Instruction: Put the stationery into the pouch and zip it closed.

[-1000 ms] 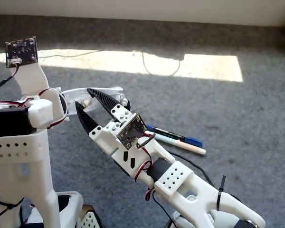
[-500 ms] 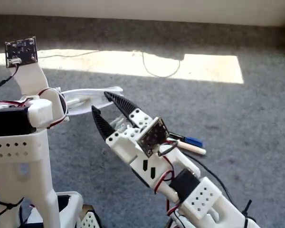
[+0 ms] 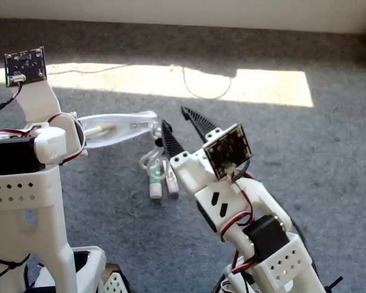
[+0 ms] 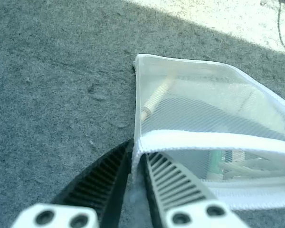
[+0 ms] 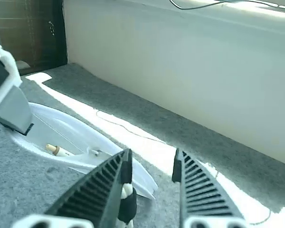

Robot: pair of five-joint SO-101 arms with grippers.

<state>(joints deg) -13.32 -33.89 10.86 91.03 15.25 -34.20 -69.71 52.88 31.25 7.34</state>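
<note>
One white mesh pouch hangs just above the grey carpet, toward its left side, stretched out sideways with its mouth end toward the middle. The left gripper has its two black ribbed fingers pinched narrow on the pouch's bound edge at one corner. Inside the pouch lies one slim pale stick with a tan tip, resting along the lower wall. In the left wrist view a green shape and some white bars show through the mesh, but I cannot tell whether they are in the pouch or under it. On the carpet just below the pouch's mouth end lie two short white pieces side by side, one with a green band and one plain, with a thin white loop touching them. The right gripper hovers above the middle of the carpet, just beside the pouch's mouth end, its fingers partly open and holding nothing. The right arm's body covers the carpet to the right of the two pieces. Toward the far edge of the carpet a bright strip of sunlight runs across, one thin cable loops through it, and a pale wall stands behind.
</note>
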